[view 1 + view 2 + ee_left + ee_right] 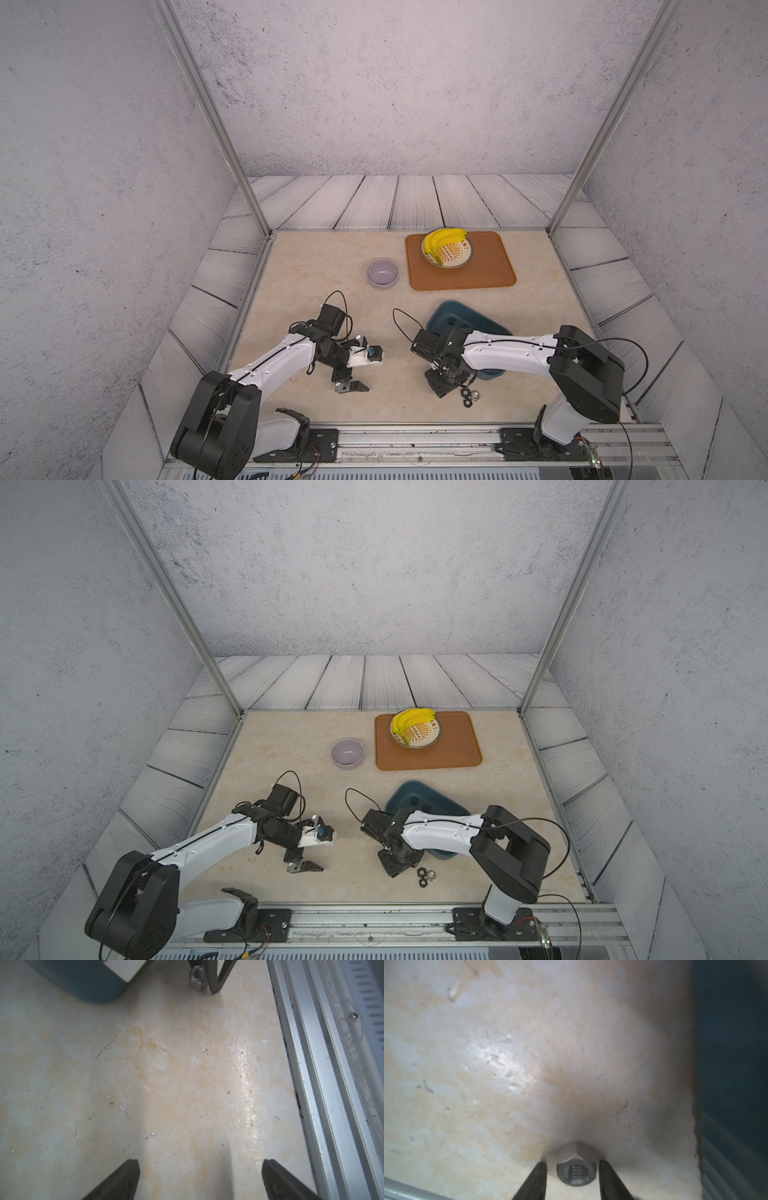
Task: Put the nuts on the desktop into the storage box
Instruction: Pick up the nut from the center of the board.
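Silver nut point(576, 1171) sits on the table point(324, 266) between the fingers of the right claw point(571, 1162). That claw is narrowed about the nut, with a gap showing on one side, so nothing is gripped. Three further nuts point(469, 397) lie just beside it, lower centre-right in a top view, near the storage box point(478, 318). The left claw point(200, 1160) stands wide, holding nothing, at lower centre-left.

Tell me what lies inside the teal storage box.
In both top views, what looks like a dark nut lies on the floor of the storage box. The right arm covers the box's near half; anything there is hidden.
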You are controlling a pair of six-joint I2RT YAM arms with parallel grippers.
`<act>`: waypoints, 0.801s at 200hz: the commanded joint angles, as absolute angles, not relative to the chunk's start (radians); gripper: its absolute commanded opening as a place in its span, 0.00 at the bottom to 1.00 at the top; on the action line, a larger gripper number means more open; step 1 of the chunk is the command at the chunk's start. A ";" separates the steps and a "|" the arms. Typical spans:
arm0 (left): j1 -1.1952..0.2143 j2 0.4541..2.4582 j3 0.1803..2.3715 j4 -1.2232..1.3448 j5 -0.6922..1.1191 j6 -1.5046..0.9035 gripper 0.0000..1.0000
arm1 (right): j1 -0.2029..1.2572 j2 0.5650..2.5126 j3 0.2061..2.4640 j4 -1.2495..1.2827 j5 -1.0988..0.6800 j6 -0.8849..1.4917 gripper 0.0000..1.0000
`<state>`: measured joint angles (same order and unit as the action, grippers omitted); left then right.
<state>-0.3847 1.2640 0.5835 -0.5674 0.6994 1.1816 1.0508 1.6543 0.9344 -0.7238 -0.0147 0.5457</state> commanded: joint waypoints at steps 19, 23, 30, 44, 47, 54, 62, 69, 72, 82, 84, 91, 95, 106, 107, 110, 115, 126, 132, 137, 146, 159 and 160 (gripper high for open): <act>-0.394 1.277 0.572 -0.578 0.699 1.181 0.98 | 1.056 1.682 0.938 -0.713 0.009 0.545 0.46; -0.395 1.276 0.571 -0.578 0.699 1.181 0.98 | 1.056 1.685 0.939 -0.711 0.009 0.545 0.46; -0.396 1.276 0.571 -0.578 0.699 1.181 0.98 | 1.055 1.688 0.943 -0.711 0.010 0.543 0.46; -0.396 1.275 0.570 -0.578 0.698 1.183 0.98 | 1.056 1.692 0.949 -0.712 0.012 0.543 0.46; -0.396 1.275 0.570 -0.578 0.697 1.183 0.98 | 1.056 1.692 0.949 -0.712 0.012 0.542 0.46; -0.397 1.276 0.569 -0.578 0.696 1.181 0.98 | 1.056 1.692 0.951 -0.713 0.015 0.542 0.46; -0.397 1.276 0.571 -0.578 0.698 1.182 0.98 | 1.055 1.691 0.951 -0.716 0.019 0.541 0.46; -0.397 1.278 0.572 -0.578 0.696 1.181 0.99 | 1.056 1.690 0.954 -0.719 0.021 0.541 0.46; -0.397 1.278 0.572 -0.578 0.695 1.181 0.98 | 1.056 1.690 0.954 -0.719 0.024 0.541 0.46; -0.399 1.279 0.572 -0.577 0.695 1.181 0.98 | 1.056 1.689 0.956 -0.720 0.028 0.541 0.46; -0.399 1.279 0.573 -0.578 0.696 1.181 0.98 | 1.056 1.689 0.957 -0.719 0.028 0.541 0.46; -0.399 1.278 0.571 -0.577 0.696 1.181 0.98 | 1.056 1.689 0.960 -0.722 0.030 0.541 0.46; -0.399 1.278 0.572 -0.577 0.695 1.181 0.98 | 1.057 1.688 0.960 -0.722 0.031 0.543 0.46; -0.399 1.278 0.571 -0.577 0.693 1.180 0.98 | 1.056 1.683 0.963 -0.725 0.029 0.545 0.46; -0.399 1.278 0.571 -0.577 0.693 1.181 0.98 | 1.056 1.683 0.963 -0.725 0.030 0.545 0.46; -0.399 1.278 0.570 -0.577 0.694 1.181 0.98 | 1.056 1.681 0.964 -0.726 0.031 0.545 0.46; -0.399 1.279 0.569 -0.577 0.695 1.181 0.98 | 1.056 1.676 0.963 -0.727 0.029 0.545 0.46; -0.400 1.278 0.569 -0.577 0.694 1.181 0.98 | 1.056 1.664 0.965 -0.729 0.032 0.546 0.44; -0.400 1.279 0.570 -0.577 0.693 1.181 0.99 | 1.056 1.655 0.965 -0.731 0.035 0.546 0.44; -0.400 1.278 0.570 -0.578 0.694 1.181 0.99 | 1.057 1.649 0.966 -0.736 0.036 0.546 0.44; -0.400 1.278 0.572 -0.577 0.692 1.181 0.98 | 1.058 1.641 0.966 -0.742 0.040 0.547 0.44; -0.402 1.280 0.572 -0.578 0.693 1.181 0.98 | 1.057 1.633 0.965 -0.745 0.042 0.548 0.43; -0.402 1.280 0.572 -0.577 0.693 1.181 0.99 | 1.057 1.632 0.964 -0.745 0.043 0.548 0.43</act>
